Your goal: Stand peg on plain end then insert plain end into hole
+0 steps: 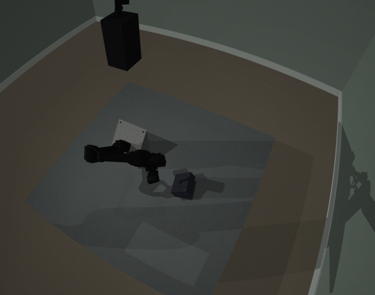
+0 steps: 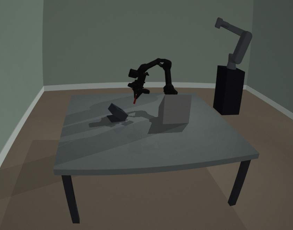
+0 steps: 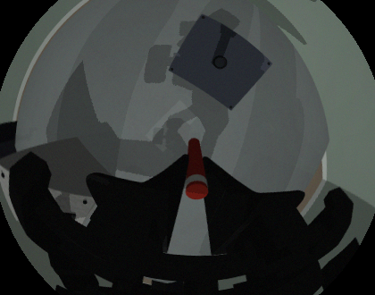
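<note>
Gripper (image 2: 136, 96) (image 3: 195, 160): clamped on round red peg (image 2: 134, 99) (image 3: 195, 163) | panel (image 1: 182, 185) (image 2: 117, 112) (image 3: 232, 73): dark, flat-faced, round-holed

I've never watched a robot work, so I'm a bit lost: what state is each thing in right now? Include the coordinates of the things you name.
Gripper (image 2: 135, 95) (image 3: 195, 160): closed on the peg, raised off the table.
Red peg (image 2: 134, 99) (image 3: 195, 156): held, slightly tilted, banded end up.
Sloped panel (image 1: 181, 187) (image 2: 117, 112) (image 3: 234, 76): tilted, its hole (image 3: 220, 62) unfilled.
Pale block (image 1: 130, 131) (image 2: 177, 108) (image 3: 58, 167): standing on the table (image 2: 151, 148).

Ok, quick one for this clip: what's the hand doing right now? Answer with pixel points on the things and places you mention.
Hand (image 2: 136, 96) (image 3: 195, 160): closed on the red peg (image 2: 134, 99) (image 3: 195, 156), holding it above the table (image 2: 151, 153) (image 3: 138, 94).
</note>
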